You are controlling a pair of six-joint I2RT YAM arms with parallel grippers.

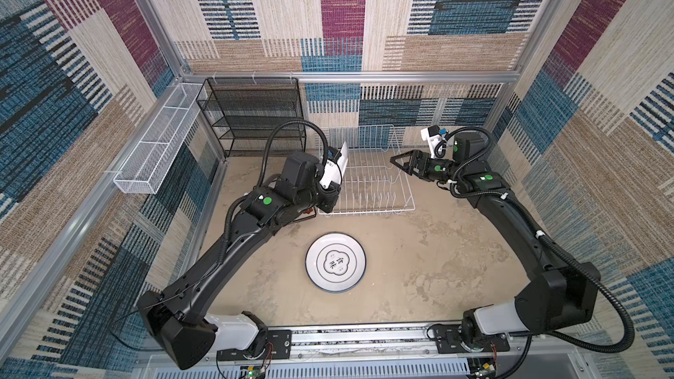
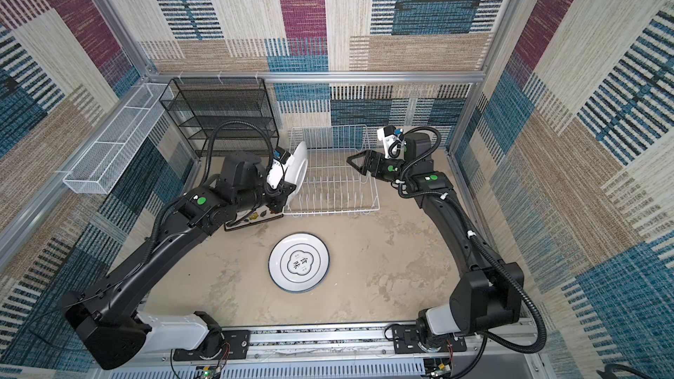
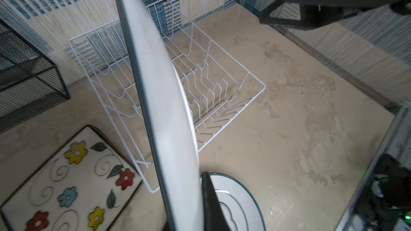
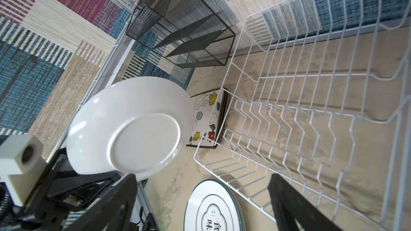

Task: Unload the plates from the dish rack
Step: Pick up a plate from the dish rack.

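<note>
Pinching a white round plate (image 2: 299, 164) by its lower rim, the left end effector (image 2: 286, 191) holds it on edge just beside the left end of the dish rack (image 2: 332, 191) in a top view. The rack's tines are bare in both top views. A face-up round plate (image 1: 335, 262) lies on the table (image 1: 419, 278) in front of the rack, and a square flowered plate (image 2: 255, 216) lies under the left forearm. The right end effector (image 1: 395, 162) hovers at the rack's right end, fingers spread and empty.

In the left wrist view the held plate stands edge-on across the middle. One black finger (image 3: 211, 203) presses its white back; the other finger is hidden.

The right wrist view shows the plate's white underside and foot ring. The round plate on the table (image 4: 215, 207) looks like a stack of two or three, though the rims are too blurred to count.

The grip is narrow and low on a smooth rim, so the plate could pivot or slip during the swing. Laying it flat too quickly could chip the stack, or leave the plate off-centre.
</note>
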